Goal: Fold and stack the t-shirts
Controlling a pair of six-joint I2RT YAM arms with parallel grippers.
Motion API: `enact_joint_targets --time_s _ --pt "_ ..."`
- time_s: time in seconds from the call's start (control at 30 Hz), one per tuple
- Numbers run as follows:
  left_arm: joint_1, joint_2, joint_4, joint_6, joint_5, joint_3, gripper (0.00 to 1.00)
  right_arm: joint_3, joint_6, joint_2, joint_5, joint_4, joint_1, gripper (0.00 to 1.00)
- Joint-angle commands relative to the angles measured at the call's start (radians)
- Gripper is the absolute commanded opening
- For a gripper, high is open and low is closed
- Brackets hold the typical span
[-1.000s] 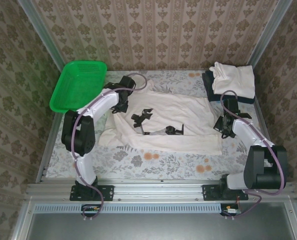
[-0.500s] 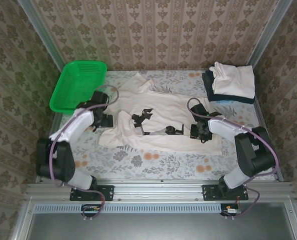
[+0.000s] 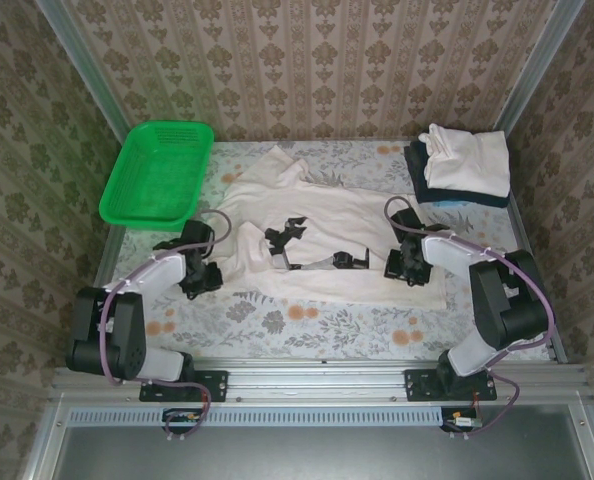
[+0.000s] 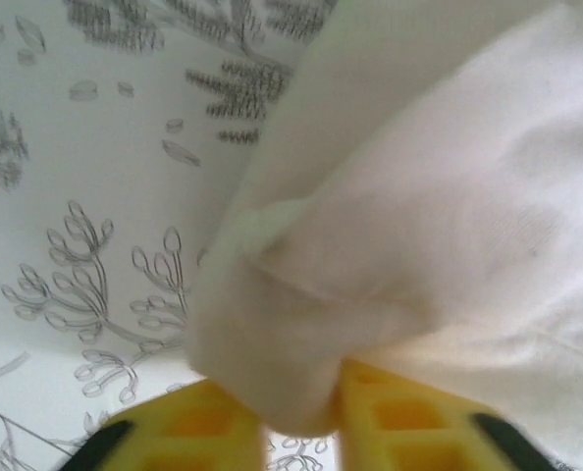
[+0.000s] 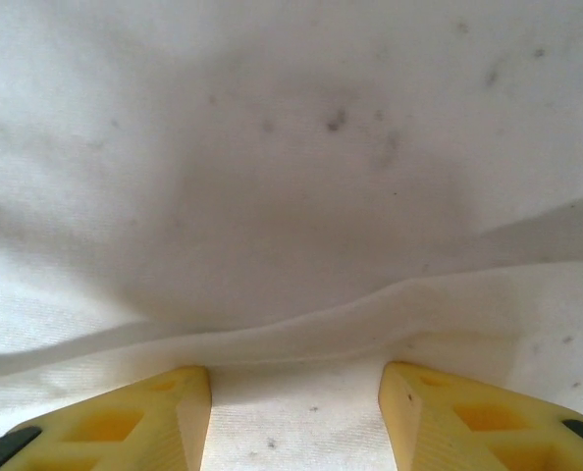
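A cream-white t-shirt (image 3: 362,222) with a black print lies spread across the middle of the table. My left gripper (image 3: 211,273) sits at the shirt's front-left corner. In the left wrist view the left gripper (image 4: 301,424) is closing on a bunched fold of that t-shirt (image 4: 419,226), which sits between the yellow fingers (image 4: 188,434). My right gripper (image 3: 402,267) rests low on the shirt's right part. In the right wrist view the right gripper (image 5: 296,417) is open, flat cloth (image 5: 291,177) lies under it, and a low ridge of fabric runs just ahead of the tips.
At the back right a folded cream t-shirt (image 3: 469,157) lies on a dark navy one (image 3: 417,170). A green mesh basket (image 3: 157,172) stands at the back left. Bare floral tablecloth (image 3: 307,325) runs along the front edge.
The left arm swung from the shirt's back-left to its front-left corner and is closing on the cloth. The right arm moved from the right edge onto the shirt and opened.
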Motion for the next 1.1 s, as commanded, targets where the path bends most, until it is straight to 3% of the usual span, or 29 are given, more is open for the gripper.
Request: enact_joint_targets --time_s 0.0,0.1,0.33,0.5,0.57,0.6,0.8,1.07 --pt "0.040 -0.006 -0.015 0.023 -0.002 0.045 0.12 -0.038 -0.005 -0.003 -0.020 -0.023 -0.041 0.52" --pt "0.063 -0.025 -0.053 0.021 -0.032 0.059 0.01 -0.044 -0.013 -0.008 -0.024 -0.024 -0.060 0.52" --pt "0.067 -0.180 -0.164 -0.065 -0.133 0.007 0.00 -0.053 -0.019 -0.014 -0.031 -0.033 -0.080 0.52" --pt "0.067 -0.226 -0.177 -0.090 -0.122 -0.035 0.26 -0.049 -0.012 -0.089 -0.028 -0.060 -0.067 0.53" --pt "0.064 -0.221 -0.180 -0.084 -0.113 -0.005 0.51 -0.037 -0.011 -0.143 -0.028 -0.070 -0.049 0.53" --pt "0.064 -0.219 -0.189 -0.081 -0.119 0.019 0.57 -0.026 -0.011 -0.170 -0.026 -0.077 -0.036 0.54" --pt "-0.021 -0.163 -0.078 -0.003 -0.083 0.154 0.61 0.011 -0.004 -0.230 -0.028 -0.020 0.023 0.58" --pt "-0.274 0.302 -0.042 0.163 0.009 0.567 0.64 0.046 0.010 -0.107 -0.064 0.063 0.073 0.58"
